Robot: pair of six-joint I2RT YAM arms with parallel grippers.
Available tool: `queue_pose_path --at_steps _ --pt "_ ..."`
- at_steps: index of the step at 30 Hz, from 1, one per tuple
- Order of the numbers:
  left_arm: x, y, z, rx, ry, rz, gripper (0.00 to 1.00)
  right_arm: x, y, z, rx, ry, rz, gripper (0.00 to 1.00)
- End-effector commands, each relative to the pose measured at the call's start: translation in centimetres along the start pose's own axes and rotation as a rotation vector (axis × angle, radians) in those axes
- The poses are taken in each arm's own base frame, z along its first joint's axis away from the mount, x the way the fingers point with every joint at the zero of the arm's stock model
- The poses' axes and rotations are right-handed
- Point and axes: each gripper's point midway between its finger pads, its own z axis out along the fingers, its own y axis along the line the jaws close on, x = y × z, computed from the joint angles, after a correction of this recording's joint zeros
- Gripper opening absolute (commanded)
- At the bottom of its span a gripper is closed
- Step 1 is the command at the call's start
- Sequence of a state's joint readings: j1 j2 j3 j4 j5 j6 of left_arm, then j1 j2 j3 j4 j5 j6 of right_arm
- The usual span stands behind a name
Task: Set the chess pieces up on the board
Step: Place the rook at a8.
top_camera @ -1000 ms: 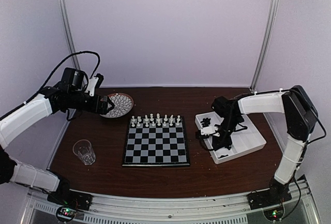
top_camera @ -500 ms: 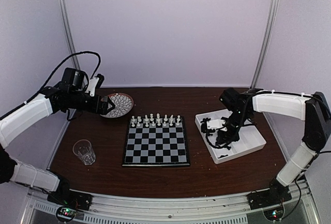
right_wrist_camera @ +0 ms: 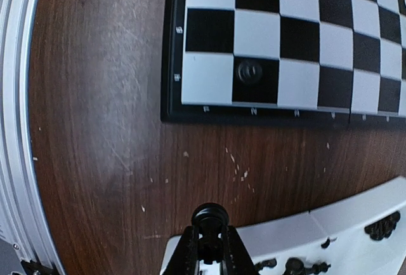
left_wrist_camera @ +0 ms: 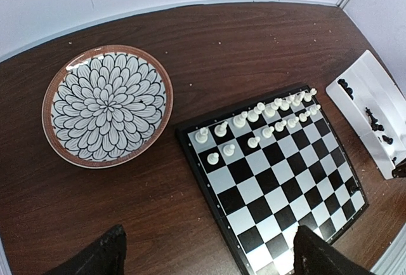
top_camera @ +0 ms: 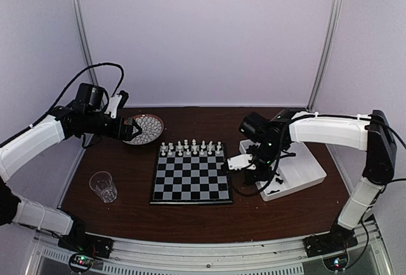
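Now right end effector (right_wrist_camera: 210, 235) clamped on black piece (right_wrist_camera: 210, 214), over bench (right_wrist_camera: 95, 160) between tray (top_camera: 311, 171) and board (top_camera: 190, 176); left end effector (left_wrist_camera: 209, 259) apart, near plate (left_wrist_camera: 108, 103). Next: lower piece onto near rows beside lone black chessman (right_wrist_camera: 248, 72), release.

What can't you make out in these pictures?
- Right wrist view: what kind the black piece in the right gripper is; only its round base and part of its body show.
- Top view: the right arm covers part of the tray, so its contents can't be counted.
- Left wrist view: the frame's right edge cuts off the tray.
- Top view: white pieces too small to identify.
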State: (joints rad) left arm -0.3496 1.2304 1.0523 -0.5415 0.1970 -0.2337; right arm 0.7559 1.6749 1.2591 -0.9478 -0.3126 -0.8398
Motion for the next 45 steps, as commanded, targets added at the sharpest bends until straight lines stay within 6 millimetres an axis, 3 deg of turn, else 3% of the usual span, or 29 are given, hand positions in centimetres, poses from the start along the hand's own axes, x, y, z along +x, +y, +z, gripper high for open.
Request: queue_pose_path --at_steps 1,5,8,17,26,36,45 --pt "-0.9 -0.4 0.1 0.020 -0.041 0.014 0.91 -3.6 -0.7 1.4 0.027 0.005 -0.021 0.02" --pt "-1.0 -0.4 0.0 0.020 -0.041 0.014 0.91 -6.3 -0.5 3.4 0.028 0.050 -0.064 0.02" --pt "-1.1 -0.4 -0.2 0.018 -0.046 0.015 0.91 -7.1 0.0 4.7 0.012 0.089 -0.093 0.02" --pt "-1.1 -0.5 -0.3 0.025 -0.046 0.019 0.91 -7.1 1.2 6.3 -0.017 0.136 -0.119 0.02" --pt "-1.1 -0.6 -0.3 0.032 -0.043 0.018 0.91 -6.2 0.7 7.5 0.000 0.193 -0.113 0.03" --pt "-1.1 -0.7 -0.3 0.032 -0.044 0.016 0.91 -6.3 1.0 7.2 -0.008 0.176 -0.097 0.18" --pt "-1.1 -0.7 -0.3 0.035 -0.044 0.015 0.91 -6.5 1.4 5.8 -0.006 0.152 -0.098 0.22"
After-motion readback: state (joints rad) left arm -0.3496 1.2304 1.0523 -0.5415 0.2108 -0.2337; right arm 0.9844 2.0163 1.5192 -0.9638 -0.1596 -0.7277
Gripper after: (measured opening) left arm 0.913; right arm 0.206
